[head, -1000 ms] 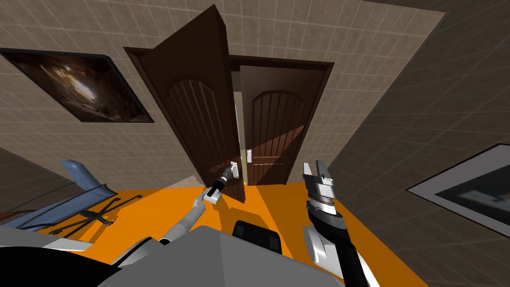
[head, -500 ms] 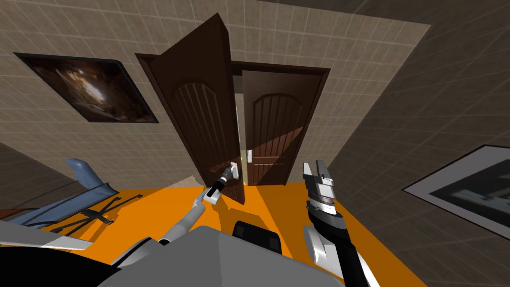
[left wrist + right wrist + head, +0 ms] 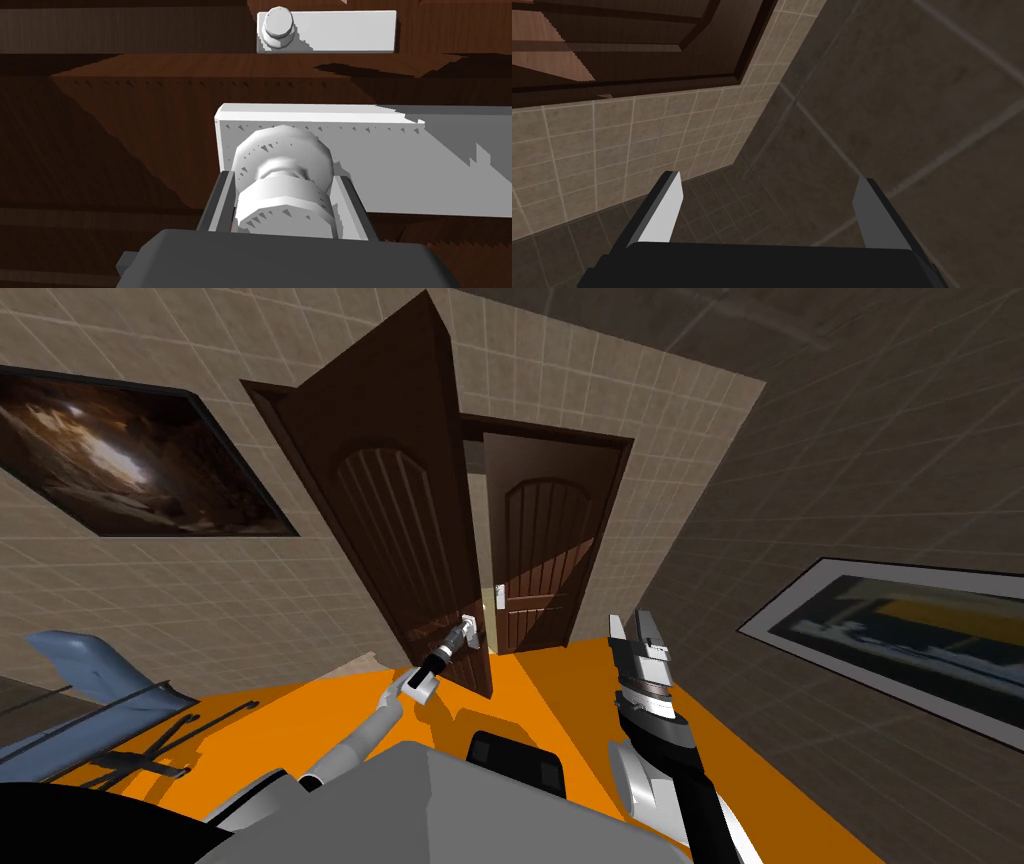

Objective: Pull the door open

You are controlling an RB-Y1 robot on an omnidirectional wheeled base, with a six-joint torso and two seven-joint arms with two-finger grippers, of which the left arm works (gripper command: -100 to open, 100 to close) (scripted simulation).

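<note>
Door: dark brown leaf (image 3: 400, 518) straight ahead, standing partway out of its frame and angled toward the robot. The gap at its free edge shows a pale strip beyond.
Knob: white and round (image 3: 282, 165), on a white plate (image 3: 380, 165) low at the leaf's free edge.
Left gripper: (image 3: 286, 176) clamped on the knob, one blade pressed to each side.
Risk, slip: the knob is round and the blades are thin. A pull straight back instead of along the leaf's arc would likely drag them off.
Risk, jam: the free edge swings toward the left arm. With no room made, the leaf could bind against it.
Left arm: low, reaching forward, forearm in line with the knob.
Right arm: forearm raised at the right. The right gripper (image 3: 632, 623) has its fingers wide apart and holds nothing, well apart from the door.
</note>
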